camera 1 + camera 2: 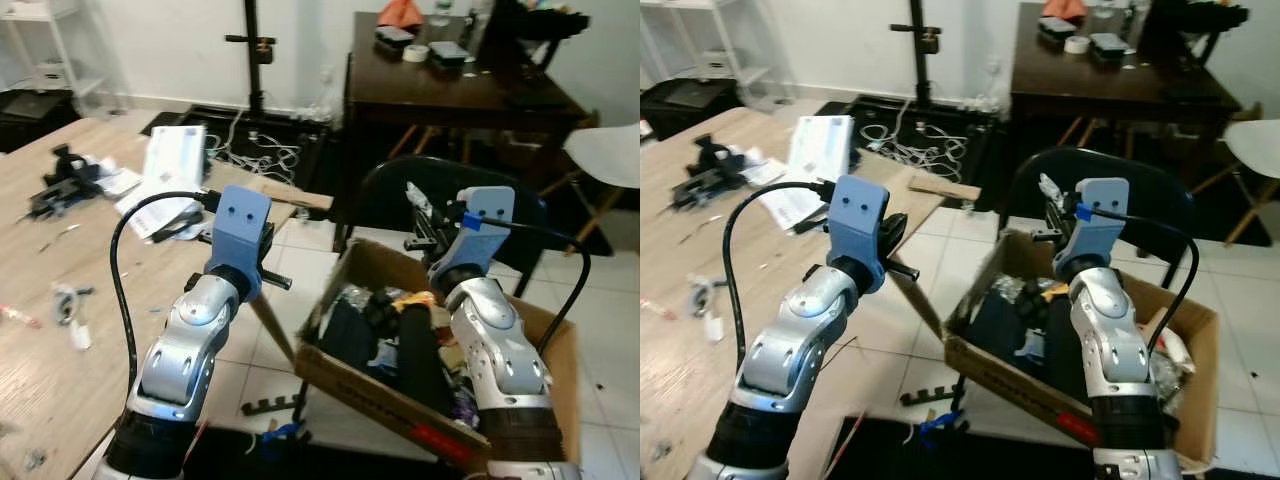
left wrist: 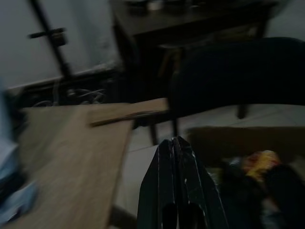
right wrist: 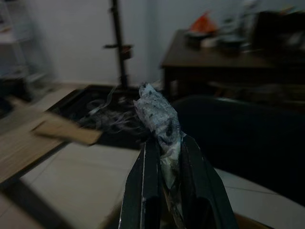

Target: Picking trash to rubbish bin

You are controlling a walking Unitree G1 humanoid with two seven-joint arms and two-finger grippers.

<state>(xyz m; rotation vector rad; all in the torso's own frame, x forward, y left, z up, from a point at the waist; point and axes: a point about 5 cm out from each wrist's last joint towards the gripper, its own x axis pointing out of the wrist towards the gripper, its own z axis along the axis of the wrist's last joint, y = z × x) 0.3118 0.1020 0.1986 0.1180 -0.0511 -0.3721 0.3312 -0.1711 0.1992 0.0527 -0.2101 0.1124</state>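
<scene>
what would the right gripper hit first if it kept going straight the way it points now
Probably the black chair. The right gripper, shut on a crumpled wrapper, points over the cardboard box toward the chair's dark back, with the dark wooden table farther behind. Depth is unclear, so it may pass just over the chair.

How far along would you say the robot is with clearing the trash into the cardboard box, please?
Partway. Done: the cardboard box already holds a heap of dark trash. In hand: the right gripper has its jaws clamped on a crumpled wrapper, raised above the box's far edge but not dropped. The left gripper is shut and empty beside the wooden table. Left: scraps on that table, such as a small white piece.
</scene>
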